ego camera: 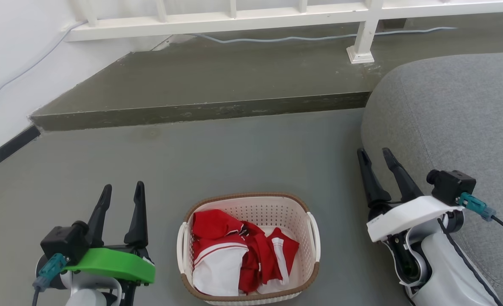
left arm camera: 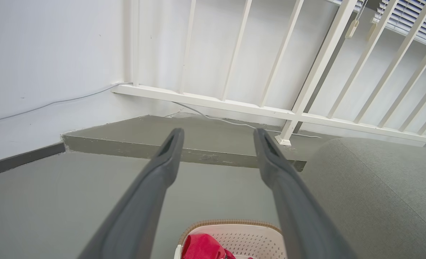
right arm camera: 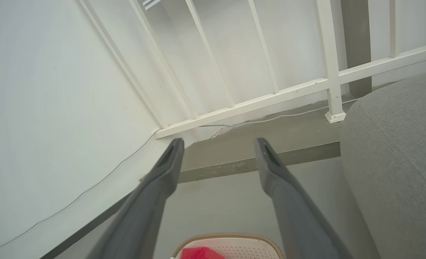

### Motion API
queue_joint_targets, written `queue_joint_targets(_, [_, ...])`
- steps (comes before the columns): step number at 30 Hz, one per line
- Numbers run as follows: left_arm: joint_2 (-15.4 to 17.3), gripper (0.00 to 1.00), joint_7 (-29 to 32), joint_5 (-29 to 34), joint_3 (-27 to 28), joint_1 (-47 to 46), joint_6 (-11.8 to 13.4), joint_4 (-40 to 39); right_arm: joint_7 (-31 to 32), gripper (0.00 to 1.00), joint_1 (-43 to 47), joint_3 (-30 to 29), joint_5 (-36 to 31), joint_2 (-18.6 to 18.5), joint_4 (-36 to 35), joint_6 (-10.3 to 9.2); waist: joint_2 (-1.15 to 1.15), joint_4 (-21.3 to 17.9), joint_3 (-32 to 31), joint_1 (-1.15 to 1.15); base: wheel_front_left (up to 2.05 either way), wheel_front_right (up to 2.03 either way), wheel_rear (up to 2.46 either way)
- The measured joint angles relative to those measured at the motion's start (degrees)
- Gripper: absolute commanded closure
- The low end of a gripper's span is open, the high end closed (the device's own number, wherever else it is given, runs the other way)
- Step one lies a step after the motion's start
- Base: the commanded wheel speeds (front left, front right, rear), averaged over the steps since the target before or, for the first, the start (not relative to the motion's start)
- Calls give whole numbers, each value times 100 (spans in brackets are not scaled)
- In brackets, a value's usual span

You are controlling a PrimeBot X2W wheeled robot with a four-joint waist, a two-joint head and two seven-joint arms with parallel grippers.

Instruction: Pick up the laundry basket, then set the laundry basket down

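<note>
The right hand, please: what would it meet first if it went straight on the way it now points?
Probably the raised grey step: the open right hand points at its edge, with the grey sofa to its right, though depth is unclear.

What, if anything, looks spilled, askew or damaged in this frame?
Nothing stands out. The laundry basket sits upright on the floor, its red and white clothes all inside the rim. The left end effector and right end effector are open, one on each side, touching nothing.
</note>
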Motion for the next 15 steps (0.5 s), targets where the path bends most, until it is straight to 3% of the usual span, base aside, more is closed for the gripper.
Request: queue_joint_targets(15, [-16, 0, 0, 84, 56, -68, -9, -52, 0, 0, -5, -56, -263, 21, 29, -3, 0, -26, 231, 0, 0, 0, 0])
